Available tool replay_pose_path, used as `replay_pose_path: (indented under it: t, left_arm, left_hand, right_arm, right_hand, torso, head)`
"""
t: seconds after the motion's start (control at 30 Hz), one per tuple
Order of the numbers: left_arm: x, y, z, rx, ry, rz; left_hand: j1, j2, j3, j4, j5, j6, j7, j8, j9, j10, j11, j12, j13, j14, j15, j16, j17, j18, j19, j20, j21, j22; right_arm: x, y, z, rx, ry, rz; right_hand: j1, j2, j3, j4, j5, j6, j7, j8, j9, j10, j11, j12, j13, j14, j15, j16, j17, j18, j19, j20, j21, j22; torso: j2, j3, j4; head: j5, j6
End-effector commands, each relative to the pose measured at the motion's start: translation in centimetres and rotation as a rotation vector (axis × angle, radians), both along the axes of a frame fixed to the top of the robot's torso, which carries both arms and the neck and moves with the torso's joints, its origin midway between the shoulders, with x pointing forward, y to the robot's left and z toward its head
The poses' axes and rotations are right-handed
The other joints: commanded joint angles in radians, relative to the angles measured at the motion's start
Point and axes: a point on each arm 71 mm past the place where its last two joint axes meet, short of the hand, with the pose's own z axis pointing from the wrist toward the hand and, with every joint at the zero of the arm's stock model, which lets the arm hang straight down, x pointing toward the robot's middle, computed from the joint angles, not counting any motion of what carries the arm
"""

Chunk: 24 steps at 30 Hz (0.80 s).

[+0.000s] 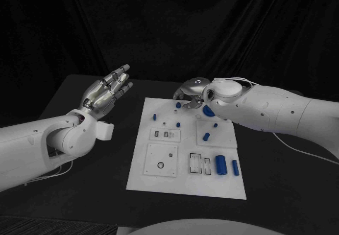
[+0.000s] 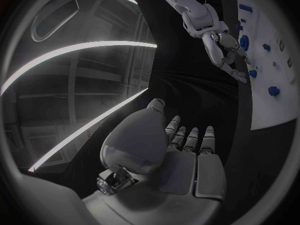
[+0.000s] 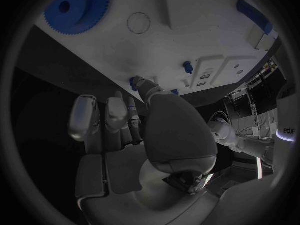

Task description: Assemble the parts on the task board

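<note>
Hiding part of the blue gear [image 1: 209, 111]: right robot hand [image 1: 189, 98].

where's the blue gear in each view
Head view: blue gear at the task board's far end, partly hidden under the right wrist.
Left wrist view: blue gear beside the right hand, on the board.
Right wrist view: blue gear beyond the right hand's fingertips.
Shared landmark: the white task board's far edge.
</note>
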Motion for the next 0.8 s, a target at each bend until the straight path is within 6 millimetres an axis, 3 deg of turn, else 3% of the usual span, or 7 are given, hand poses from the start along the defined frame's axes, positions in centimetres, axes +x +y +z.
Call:
replay_pose_path:
  t: [0.03, 0.1, 0.47, 0.6, 0.7, 0.73, 0.8]
  left_arm:
    - [-0.1, 0.0, 0.9, -0.049, -0.093, -0.003]
    - [-0.1, 0.1, 0.9, -0.049, -0.093, -0.003]
    - [-0.1, 0.2, 0.8, -0.047, -0.091, -0.002]
    - [0.0, 0.1, 0.8, -0.047, -0.089, -0.004]
    - [0.0, 0.1, 0.8, -0.047, -0.089, -0.005]
    - [0.0, 0.1, 0.8, -0.047, -0.089, -0.005]
    - [0.1, 0.1, 0.8, -0.047, -0.088, -0.007]
  left_hand:
    - [0.006, 0.003, 0.005, 0.001, 0.005, 0.001, 0.009, 0.0, 0.001, -0.001, 0.008, -0.001, 0.0, 0.0, 0.005, -0.004, -0.002, -0.011, 0.0, 0.001, -0.002, -0.001]
    - [0.006, 0.003, 0.005, 0.001, 0.005, 0.001, 0.009, 0.0, 0.001, -0.001, 0.008, -0.001, 0.0, 0.0, 0.005, -0.004, -0.002, -0.011, 0.0, 0.001, -0.002, -0.001]
    - [0.006, 0.003, 0.005, 0.001, 0.005, 0.001, 0.009, 0.0, 0.001, -0.001, 0.008, -0.001, 0.0, 0.0, 0.005, -0.004, -0.002, -0.011, 0.0, 0.001, -0.002, -0.001]
    - [0.008, 0.003, 0.006, 0.0, 0.006, 0.001, 0.011, 0.0, 0.001, -0.002, 0.01, -0.001, 0.0, 0.0, 0.006, -0.004, -0.002, -0.011, 0.0, 0.002, -0.002, -0.001]
    - [0.009, 0.003, 0.006, 0.0, 0.006, 0.0, 0.011, 0.0, 0.0, -0.002, 0.01, -0.001, -0.001, 0.0, 0.006, -0.004, -0.002, -0.011, 0.0, 0.002, -0.002, -0.001]
    - [0.009, 0.003, 0.006, 0.0, 0.006, 0.0, 0.011, 0.0, 0.0, -0.002, 0.01, -0.001, -0.001, 0.0, 0.006, -0.004, -0.002, -0.011, 0.0, 0.002, -0.002, -0.001]
    - [0.01, 0.004, 0.007, 0.0, 0.007, -0.001, 0.012, -0.001, 0.0, -0.002, 0.011, -0.001, -0.001, 0.0, 0.007, -0.004, -0.002, -0.011, 0.0, 0.002, -0.002, -0.001]
  right_arm:
    - [0.1, -0.8, 1.0, 0.047, -0.075, -0.018]
    - [0.0, -1.5, 1.6, 0.059, -0.094, -0.018]
    - [-1.5, -6.7, 3.2, 0.085, -0.123, -0.056]
    - [-2.2, -8.4, 3.3, 0.093, -0.122, -0.069]
    - [-2.8, -9.5, 3.2, 0.101, -0.118, -0.083]
    - [-2.9, -9.9, 3.2, 0.105, -0.112, -0.092]
    - [-3.2, -10.7, 2.9, 0.115, -0.088, -0.121]
  right_hand:
    - [-0.009, 0.005, -0.032, 0.01, -0.025, -0.027, -0.001, 0.0, -0.026, -0.027, 0.004, 0.006, 0.001, -0.066, 0.006, -0.079, -0.11, 0.027, -0.057, 0.006, -0.069, -0.051]
    - [-0.014, 0.01, -0.051, 0.019, -0.044, -0.015, 0.0, 0.004, -0.032, -0.026, 0.005, 0.022, 0.006, -0.104, 0.01, -0.128, -0.173, 0.034, -0.086, 0.01, -0.107, -0.076]
    - [-0.025, 0.028, -0.1, 0.064, -0.07, 0.032, 0.021, 0.014, -0.063, 0.13, -0.016, 0.266, 0.13, -0.054, -0.007, -0.077, -0.119, 0.016, -0.018, -0.007, -0.046, 0.004]
    - [-0.016, 0.036, -0.112, 0.076, -0.074, 0.043, 0.025, 0.012, -0.078, 0.115, -0.031, 0.463, 0.277, -0.12, -0.015, -0.17, -0.243, 0.034, -0.085, -0.007, -0.148, -0.057]
    - [-0.041, 0.039, -0.14, 0.099, -0.079, 0.074, 0.039, 0.019, -0.083, 0.114, -0.041, 0.832, 0.601, -0.141, -0.021, -0.19, -0.266, 0.045, -0.104, -0.018, -0.2, -0.077]
    - [-0.043, 0.04, -0.144, 0.1, -0.092, 0.099, 0.043, 0.031, -0.078, 0.264, -0.047, 0.98, 0.766, -0.102, -0.019, -0.123, -0.167, 0.039, -0.094, -0.017, -0.191, -0.067]
    - [-0.077, 0.049, -0.172, 0.128, -0.108, 0.124, 0.058, 0.038, -0.067, 0.643, -0.063, 1.319, 1.211, 0.104, -0.032, 0.24, 0.375, -0.002, 0.029, -0.027, -0.006, 0.083]
  torso:
    - [-0.001, 0.0006, 0.0008]
    - [-0.001, 0.0007, 0.001]
    - [-0.002, -0.0003, 0.0]
    - [-0.002, 0.0005, 0.0005]
    - [-0.003, -0.0012, -0.0017]
    - [-0.003, -0.0015, -0.0015]
    - [-0.002, -0.0002, -0.0018]
  head:
    - [0.003, 0.0]
    - [0.003, -0.001]
    - [-0.002, -0.006]
    - [-0.002, -0.006]
    - [-0.001, -0.008]
    - [-0.002, -0.008]
    - [-0.005, -0.007]
